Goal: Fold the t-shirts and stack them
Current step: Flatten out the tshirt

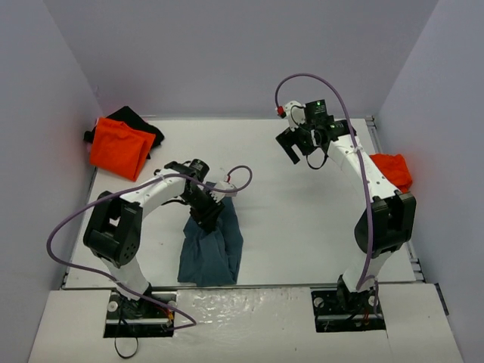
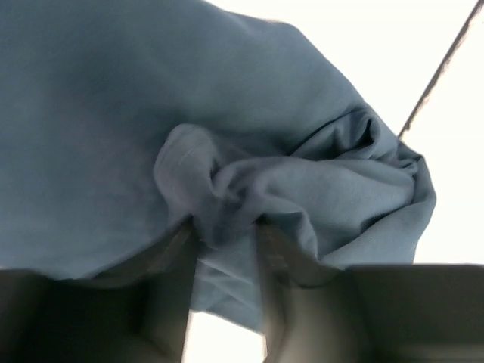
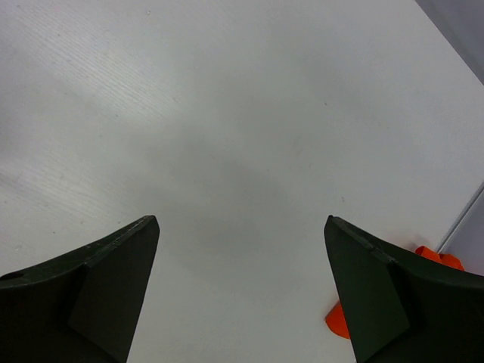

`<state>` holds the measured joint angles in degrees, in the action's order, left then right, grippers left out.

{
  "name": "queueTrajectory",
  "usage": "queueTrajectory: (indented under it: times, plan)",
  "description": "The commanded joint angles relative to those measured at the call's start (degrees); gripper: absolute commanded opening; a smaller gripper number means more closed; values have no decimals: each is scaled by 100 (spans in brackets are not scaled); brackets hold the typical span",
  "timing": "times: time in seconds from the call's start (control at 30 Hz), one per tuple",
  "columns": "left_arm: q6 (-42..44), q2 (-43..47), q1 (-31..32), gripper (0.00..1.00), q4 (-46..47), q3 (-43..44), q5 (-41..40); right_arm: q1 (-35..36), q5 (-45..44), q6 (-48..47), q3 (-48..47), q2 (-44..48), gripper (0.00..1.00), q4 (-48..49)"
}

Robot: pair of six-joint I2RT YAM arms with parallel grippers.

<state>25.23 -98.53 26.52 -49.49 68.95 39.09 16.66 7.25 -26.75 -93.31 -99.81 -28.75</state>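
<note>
Near edge, seven o'clock: slate-blue t-shirt (image 1: 212,253) lies bunched on the table (image 1: 302,227), not yet folded.
Handling: I judge it light, limp and not slippery. It will sag and drag, so the hems or shoulder corners are the places to take hold, not the crumpled middle.
Left end effector (image 1: 206,214): narrowed onto a bunched fold at the shirt's middle; cloth fills the gap between my fingers (image 2: 170,280).
Right end effector (image 1: 299,147): spread wide, holding nothing, over bare table at one o'clock.
Other stock: orange t-shirt (image 1: 121,150) on black t-shirt (image 1: 138,121) at ten o'clock; second orange t-shirt (image 1: 392,170) at three o'clock.
</note>
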Motion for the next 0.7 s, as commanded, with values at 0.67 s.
queueTrajectory:
  times: [0.67]
  plan:
    - [-226, 2261, -626, 0, -274, 3820, -1431, 15, 413, 171, 202, 136, 89, 502]
